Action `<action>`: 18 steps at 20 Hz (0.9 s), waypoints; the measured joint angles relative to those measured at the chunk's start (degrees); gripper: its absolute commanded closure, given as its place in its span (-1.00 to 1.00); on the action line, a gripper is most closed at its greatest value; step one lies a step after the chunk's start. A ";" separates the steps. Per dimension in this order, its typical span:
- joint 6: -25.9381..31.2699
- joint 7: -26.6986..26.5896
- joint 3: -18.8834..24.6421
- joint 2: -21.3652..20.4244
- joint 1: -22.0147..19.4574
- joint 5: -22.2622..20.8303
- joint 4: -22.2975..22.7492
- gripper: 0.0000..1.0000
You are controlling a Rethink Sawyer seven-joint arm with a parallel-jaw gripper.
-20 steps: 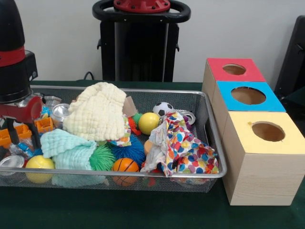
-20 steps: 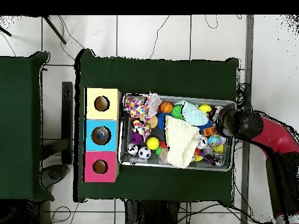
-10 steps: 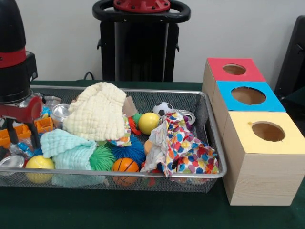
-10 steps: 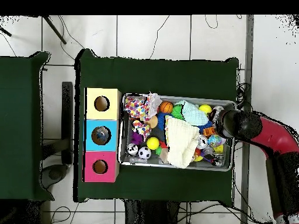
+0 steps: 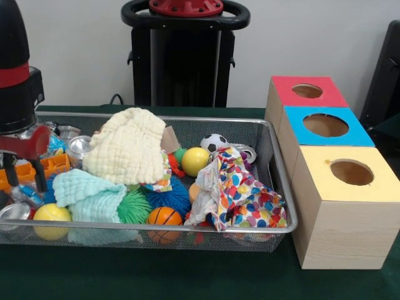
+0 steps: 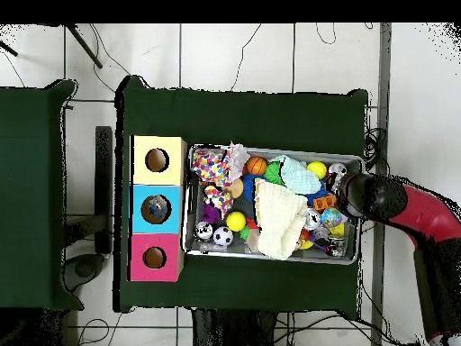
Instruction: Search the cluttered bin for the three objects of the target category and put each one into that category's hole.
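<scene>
Pincer (image 5: 22, 172) at far left of bin (image 5: 187, 120), fingers down among the orange blocks (image 5: 53, 164) and cans (image 5: 80, 147). Two dark fingers show with a gap between them, so wide open; nothing seen clamped, and the fingertips show in front of the clutter.

Target category isn't stated. Judged from where the arm sits, the step is searching or picking at the left end. To do it well: come straight down on one item, keep fingers clear of the mesh wall and the teal cloth (image 5: 87, 195), close only when the item sits between the pads, lift straight up before crossing to the boxes.

Moving right: yellow ball (image 5: 51, 213) at front left, cream cloth (image 5: 128, 147) heaped in the middle, green spiky ball (image 5: 134, 207), basketball (image 5: 164, 216), second yellow ball (image 5: 195, 160), soccer ball (image 5: 214, 142), patterned cloth (image 5: 240, 194) at the right end. Right of the bin, on the green tabletop (image 5: 156, 275), three boxes well clear of the arm: red (image 5: 306, 92), blue (image 5: 325, 126), yellow (image 5: 350, 174), each with a hole on top.

Hard to tell: what lies under the cloths, which hole matches which category. Arm cut off at the left edge in front view; overhead shows the arm (image 6: 401, 205) over the bin's end but hides the fingers.
</scene>
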 measured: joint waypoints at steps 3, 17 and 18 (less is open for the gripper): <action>0.00 0.00 0.00 0.00 -0.58 -0.98 0.01 -1.00; -0.02 0.00 0.29 -0.19 -3.00 -1.53 0.20 -1.00; -0.02 0.00 0.30 -0.21 -2.99 -1.53 0.22 -1.00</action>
